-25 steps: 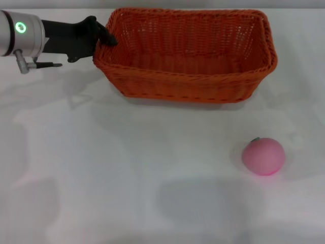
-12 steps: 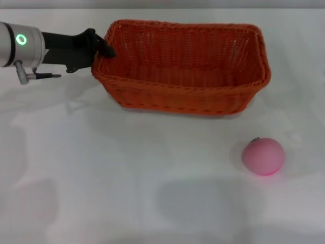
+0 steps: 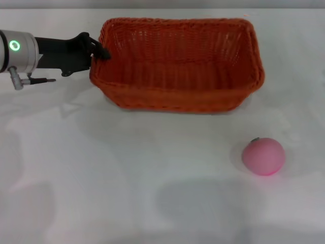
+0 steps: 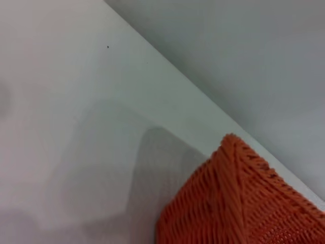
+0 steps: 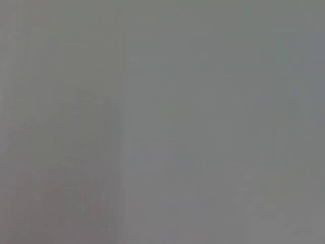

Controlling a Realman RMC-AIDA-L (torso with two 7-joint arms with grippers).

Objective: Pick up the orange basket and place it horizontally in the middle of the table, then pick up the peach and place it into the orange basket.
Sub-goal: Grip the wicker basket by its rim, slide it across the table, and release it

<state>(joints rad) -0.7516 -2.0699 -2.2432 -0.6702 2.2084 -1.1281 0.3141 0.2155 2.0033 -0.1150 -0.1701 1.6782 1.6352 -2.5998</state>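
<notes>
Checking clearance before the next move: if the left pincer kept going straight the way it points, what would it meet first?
The left pincer points rightward and is already at the orange basket, on its left-end rim, so the basket comes first; beyond that wall lies its hollow inside.

Left claw (image 3: 99,51) clamps orange basket (image 3: 177,66) left rim; peach (image 3: 263,156) well apart.

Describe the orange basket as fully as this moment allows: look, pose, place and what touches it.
The large rectangular orange woven basket has a braided rim, slatted sides that slant outward and rounded corners. It stands mouth up and looks empty, its long side running across the far part of the plain white table. The left gripper is shut on the rim at its left end; the left wrist view shows one corner beside the table's edge. The small round pink peach lies apart, nearer on the right.
</notes>
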